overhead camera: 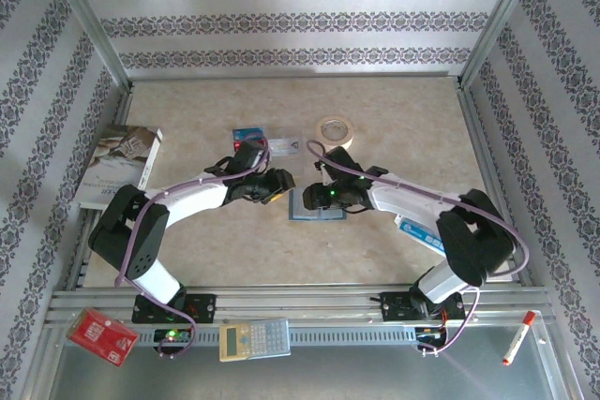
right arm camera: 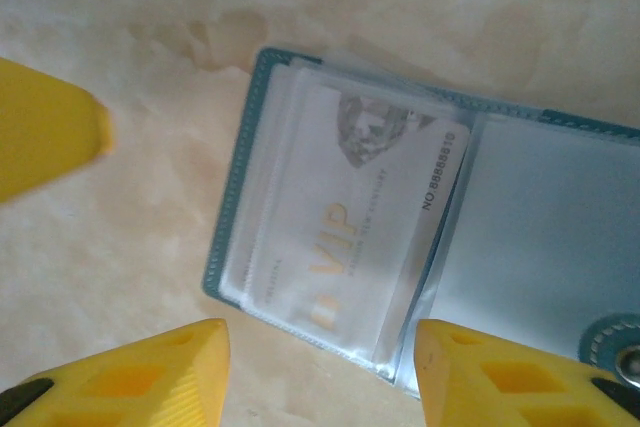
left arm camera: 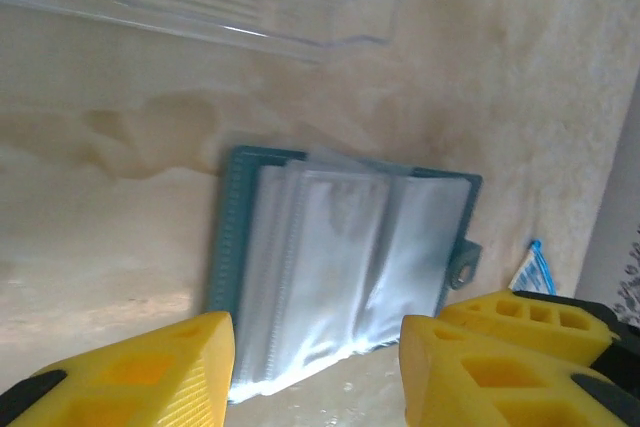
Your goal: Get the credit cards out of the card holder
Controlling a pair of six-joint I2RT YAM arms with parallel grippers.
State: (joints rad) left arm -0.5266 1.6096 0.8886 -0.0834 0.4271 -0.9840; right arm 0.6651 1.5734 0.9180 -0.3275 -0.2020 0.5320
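The teal-blue card holder [overhead camera: 314, 214] lies open on the table between my two grippers. Its clear sleeves [left arm camera: 340, 267] face up. A pale VIP credit card [right arm camera: 345, 232] sits inside a sleeve. My left gripper [left arm camera: 317, 377] hovers open just off the holder's left edge, with nothing between its yellow fingers [left arm camera: 150, 372]. On the other side my right gripper [right arm camera: 320, 377] is open too, over the edge of the sleeves, and holds nothing. Farther back, a blue card [overhead camera: 248, 132] lies loose on the table and a silver-grey card [overhead camera: 284, 146] lies in a clear plastic box.
A tape roll [overhead camera: 333, 129] sits at the back centre and a booklet [overhead camera: 117, 166] at the left. A blue-and-white packet [overhead camera: 417, 231] lies under the right arm. On the front rail are a red board [overhead camera: 101, 334], a calculator [overhead camera: 255, 339] and a marker [overhead camera: 517, 337].
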